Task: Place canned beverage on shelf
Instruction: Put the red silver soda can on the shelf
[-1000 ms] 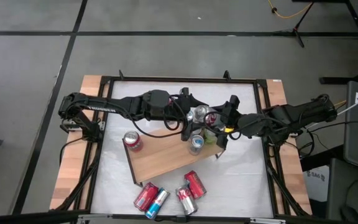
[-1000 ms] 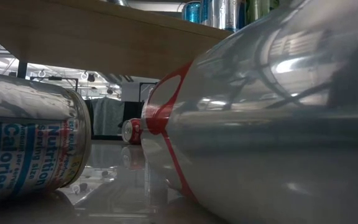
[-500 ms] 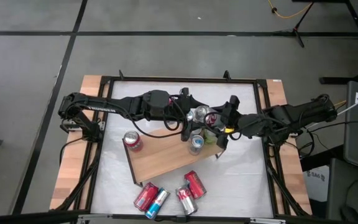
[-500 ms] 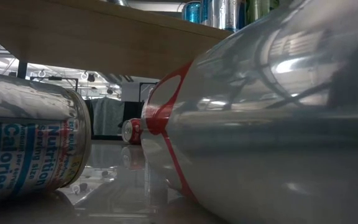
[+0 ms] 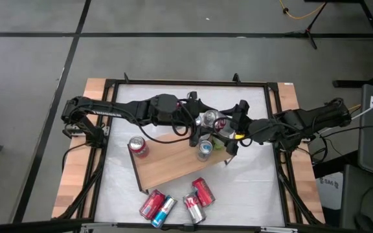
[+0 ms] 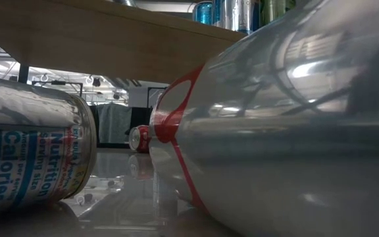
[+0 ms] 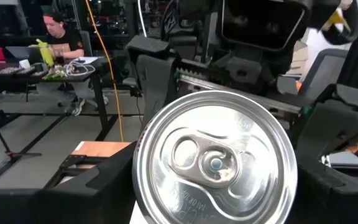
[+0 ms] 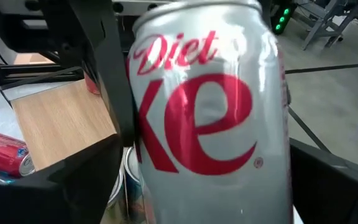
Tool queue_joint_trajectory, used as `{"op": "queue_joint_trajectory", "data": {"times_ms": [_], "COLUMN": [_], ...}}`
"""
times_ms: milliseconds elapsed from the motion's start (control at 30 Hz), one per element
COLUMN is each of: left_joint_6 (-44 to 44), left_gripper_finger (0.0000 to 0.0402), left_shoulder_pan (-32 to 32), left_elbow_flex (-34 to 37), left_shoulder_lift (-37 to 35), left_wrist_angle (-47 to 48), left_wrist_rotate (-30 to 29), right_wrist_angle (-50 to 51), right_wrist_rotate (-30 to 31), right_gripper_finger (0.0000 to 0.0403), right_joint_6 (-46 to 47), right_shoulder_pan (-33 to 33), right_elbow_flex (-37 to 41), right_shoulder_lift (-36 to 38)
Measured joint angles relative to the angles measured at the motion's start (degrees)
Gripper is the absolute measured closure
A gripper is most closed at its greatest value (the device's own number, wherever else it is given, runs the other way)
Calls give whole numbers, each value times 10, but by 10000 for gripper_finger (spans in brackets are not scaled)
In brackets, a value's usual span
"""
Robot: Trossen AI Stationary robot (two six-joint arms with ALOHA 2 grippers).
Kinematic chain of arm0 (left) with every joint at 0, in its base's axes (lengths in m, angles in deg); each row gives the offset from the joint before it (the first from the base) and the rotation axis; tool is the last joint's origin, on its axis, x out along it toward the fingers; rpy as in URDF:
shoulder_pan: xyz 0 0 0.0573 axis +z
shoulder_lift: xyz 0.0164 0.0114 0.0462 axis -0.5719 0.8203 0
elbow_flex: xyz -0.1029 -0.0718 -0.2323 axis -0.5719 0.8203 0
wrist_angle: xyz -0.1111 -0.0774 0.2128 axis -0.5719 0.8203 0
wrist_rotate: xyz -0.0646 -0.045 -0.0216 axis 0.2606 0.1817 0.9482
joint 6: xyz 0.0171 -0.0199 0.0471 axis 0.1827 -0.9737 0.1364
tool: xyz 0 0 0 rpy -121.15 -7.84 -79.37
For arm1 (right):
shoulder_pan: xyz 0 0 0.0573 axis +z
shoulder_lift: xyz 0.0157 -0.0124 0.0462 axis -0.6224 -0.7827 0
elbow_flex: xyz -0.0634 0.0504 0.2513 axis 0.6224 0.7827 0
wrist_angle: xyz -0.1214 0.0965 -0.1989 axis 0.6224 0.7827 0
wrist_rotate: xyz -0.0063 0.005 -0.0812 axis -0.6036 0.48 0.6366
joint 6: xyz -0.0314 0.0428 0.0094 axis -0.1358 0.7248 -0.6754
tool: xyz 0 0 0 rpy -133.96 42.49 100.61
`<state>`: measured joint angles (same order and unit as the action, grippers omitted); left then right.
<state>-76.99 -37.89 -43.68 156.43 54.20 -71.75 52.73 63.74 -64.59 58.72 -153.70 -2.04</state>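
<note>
Nearest, at six o'clock on the white tabletop (image 5: pixel 251 188), four cans (image 5: pixel 177 202) lie on their sides, still waiting. The flat light-brown wooden shelf (image 5: pixel 170 163) holds a red can (image 5: pixel 138 146) at its nine o'clock end and a blue-topped can (image 5: pixel 204 149) near three o'clock. Just past that, both arms meet from nine and three o'clock around one silver Diet Coke can (image 8: pixel 207 118). The left gripper (image 5: pixel 197 124) squeezes it from the sides. The right gripper (image 5: pixel 230 127) has its fingers spread wide around it.
</note>
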Motion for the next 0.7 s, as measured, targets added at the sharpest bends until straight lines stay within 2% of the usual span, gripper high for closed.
{"op": "queue_joint_trajectory", "data": {"times_ms": [200,367,700], "left_joint_6": [-3,-31,-74], "left_gripper_finger": [119,119,119], "left_shoulder_pan": [0,2,2], "left_elbow_flex": [0,0,0], "left_shoulder_lift": [-19,-51,-124], "left_wrist_angle": [8,14,130], "left_wrist_rotate": [-8,-18,-58], "right_wrist_angle": [2,8,66], "right_wrist_rotate": [-2,-46,-61], "right_gripper_finger": [21,24,24], "right_joint_6": [-16,-17,-16], "right_shoulder_pan": [0,0,0], "right_elbow_flex": [0,0,0], "right_shoulder_lift": [23,55,102]}}
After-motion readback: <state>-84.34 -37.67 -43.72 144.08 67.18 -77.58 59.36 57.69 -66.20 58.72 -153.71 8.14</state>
